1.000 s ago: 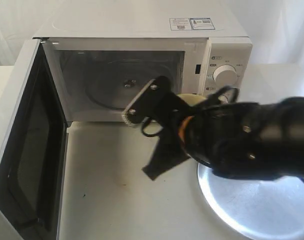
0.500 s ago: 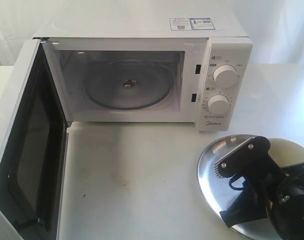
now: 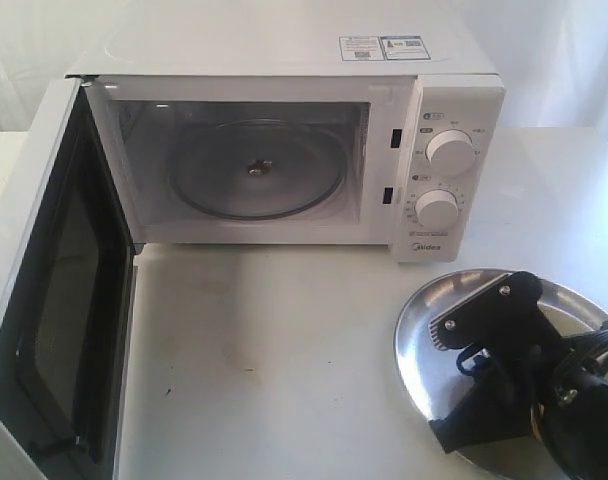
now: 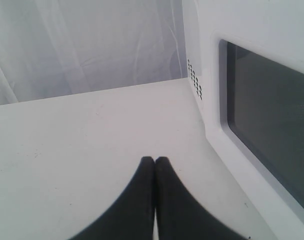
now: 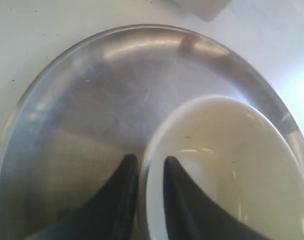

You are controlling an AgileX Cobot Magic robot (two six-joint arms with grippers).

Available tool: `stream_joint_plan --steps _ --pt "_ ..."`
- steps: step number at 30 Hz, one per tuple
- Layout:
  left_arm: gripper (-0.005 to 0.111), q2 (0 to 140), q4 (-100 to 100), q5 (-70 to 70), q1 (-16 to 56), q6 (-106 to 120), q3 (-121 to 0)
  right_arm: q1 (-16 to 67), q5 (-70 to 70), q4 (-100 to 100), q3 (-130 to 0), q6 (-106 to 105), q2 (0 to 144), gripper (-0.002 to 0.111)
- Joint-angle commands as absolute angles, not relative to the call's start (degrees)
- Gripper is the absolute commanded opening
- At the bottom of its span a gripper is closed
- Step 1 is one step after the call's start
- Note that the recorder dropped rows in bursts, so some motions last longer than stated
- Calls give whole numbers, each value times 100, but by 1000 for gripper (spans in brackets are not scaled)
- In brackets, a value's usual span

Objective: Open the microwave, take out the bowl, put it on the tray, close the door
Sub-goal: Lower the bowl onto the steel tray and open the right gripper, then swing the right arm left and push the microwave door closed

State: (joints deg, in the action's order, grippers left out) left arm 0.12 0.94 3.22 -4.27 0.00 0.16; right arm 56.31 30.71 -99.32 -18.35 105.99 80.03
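The white microwave (image 3: 284, 45) stands at the back with its door (image 3: 29, 300) swung wide open to the left and only a glass turntable (image 3: 256, 170) inside. At the front right lies the silver tray (image 3: 419, 330), partly covered by my right arm (image 3: 514, 370). In the right wrist view the cream bowl (image 5: 227, 165) rests low over the tray (image 5: 92, 100). My right gripper (image 5: 148, 162) is open around its rim, one finger inside and one outside. My left gripper (image 4: 154, 161) is shut and empty over the table, beside the door's outer face (image 4: 262, 130).
Two round knobs (image 3: 449, 150) sit on the microwave's right panel. The open door takes up the left side of the white table (image 3: 264, 360). White curtains hang behind the table.
My right arm has carried the bowl from in front of the microwave opening down to the tray at the front right, and sank slightly in the last half second. The door has not moved.
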Motion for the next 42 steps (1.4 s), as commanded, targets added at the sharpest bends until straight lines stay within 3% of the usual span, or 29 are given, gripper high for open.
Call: stream_joint_plan --steps 1,4,7,9,10,11,19,27,32,42 --pt "0 0 50 343 -420 0 0 5590 3282 -9995 -1810 10799 7961 46" --pt "0 0 50 343 -420 0 0 5676 3323 -9995 -1862 10922 7815 49" --pt "0 0 50 343 -420 0 0 6316 3158 -9995 -2038 10586 6948 45" --pt "0 0 50 343 -420 0 0 6739 2962 -9995 -2258 10471 6054 32" --pt "0 0 50 343 -420 0 0 6865 2299 -9995 -2355 10032 5606 11" --pt "0 0 50 343 -420 0 0 6915 1873 -9995 -2420 9704 5359 1" --pt "0 0 50 343 -420 0 0 6964 -325 -9995 -3185 8685 4729 0" --pt "0 0 50 343 -420 0 0 6964 -1461 -9567 -4345 8354 5544 0" --pt "0 0 50 343 -420 0 0 7083 -1537 -8848 -5416 7509 6615 0" --pt "0 0 50 343 -420 0 0 7749 -46 -8702 -7375 7303 8760 0"
